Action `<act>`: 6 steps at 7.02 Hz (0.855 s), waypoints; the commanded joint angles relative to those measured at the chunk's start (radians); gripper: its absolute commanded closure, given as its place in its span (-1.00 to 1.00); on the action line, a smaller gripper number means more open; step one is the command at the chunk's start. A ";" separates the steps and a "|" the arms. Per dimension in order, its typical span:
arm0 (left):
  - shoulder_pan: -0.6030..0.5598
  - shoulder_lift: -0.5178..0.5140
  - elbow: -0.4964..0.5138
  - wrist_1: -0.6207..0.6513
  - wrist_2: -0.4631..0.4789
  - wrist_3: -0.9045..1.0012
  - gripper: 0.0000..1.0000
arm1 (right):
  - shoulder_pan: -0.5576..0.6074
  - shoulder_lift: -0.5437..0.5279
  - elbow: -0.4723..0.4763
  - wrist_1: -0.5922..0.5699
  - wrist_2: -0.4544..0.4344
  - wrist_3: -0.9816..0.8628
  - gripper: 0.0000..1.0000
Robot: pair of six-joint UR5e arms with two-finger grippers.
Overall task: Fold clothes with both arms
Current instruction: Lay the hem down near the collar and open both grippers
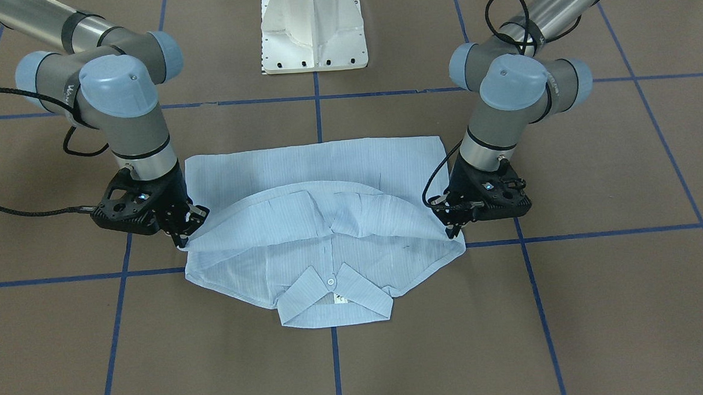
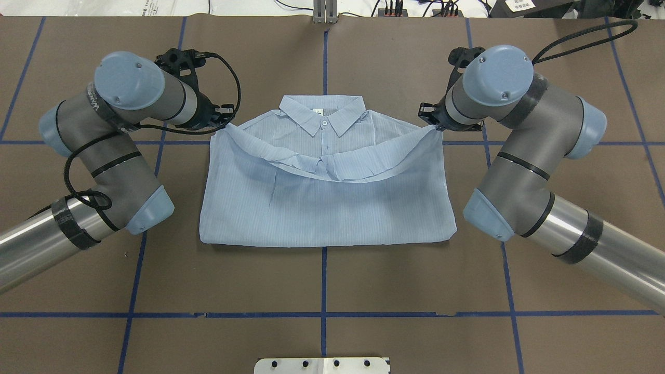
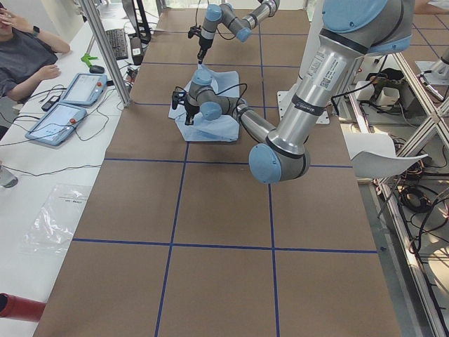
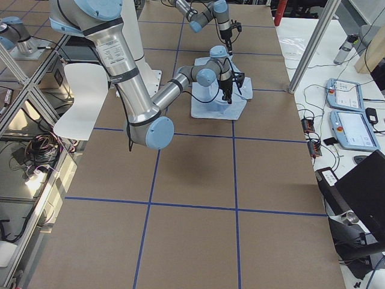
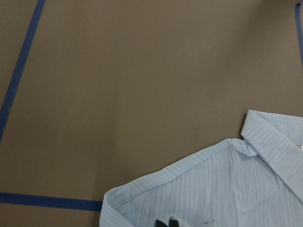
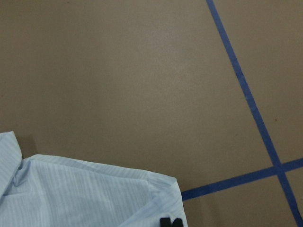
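**Pinching the shirt's raised edge at both ends**

The left gripper (image 1: 453, 230) and the right gripper (image 1: 183, 237) are each clamped tight on one corner of the pale-blue striped shirt (image 2: 322, 208). Its doubled-over edge sags between them above the collar (image 1: 333, 304). The shirt lies mid-frame on the brown table (image 1: 604, 304), centred on a blue tape line (image 1: 336, 367). The front-facing view shows both pinches whole, while the wrist views catch only black fingertips (image 5: 161, 222) at the bottom edge, against cloth.
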 commanded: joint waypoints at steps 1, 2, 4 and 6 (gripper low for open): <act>-0.021 -0.007 0.015 -0.002 -0.001 0.039 1.00 | 0.022 0.001 -0.006 0.001 0.001 -0.026 1.00; -0.021 -0.005 0.015 -0.002 -0.001 0.039 1.00 | 0.020 0.000 -0.009 0.000 0.001 -0.025 1.00; -0.021 0.000 0.017 -0.004 -0.004 0.039 1.00 | -0.012 0.001 -0.043 0.006 -0.002 -0.022 1.00; -0.017 0.025 0.021 -0.063 -0.006 0.069 -0.98 | -0.027 0.003 -0.078 0.050 -0.009 -0.025 -0.99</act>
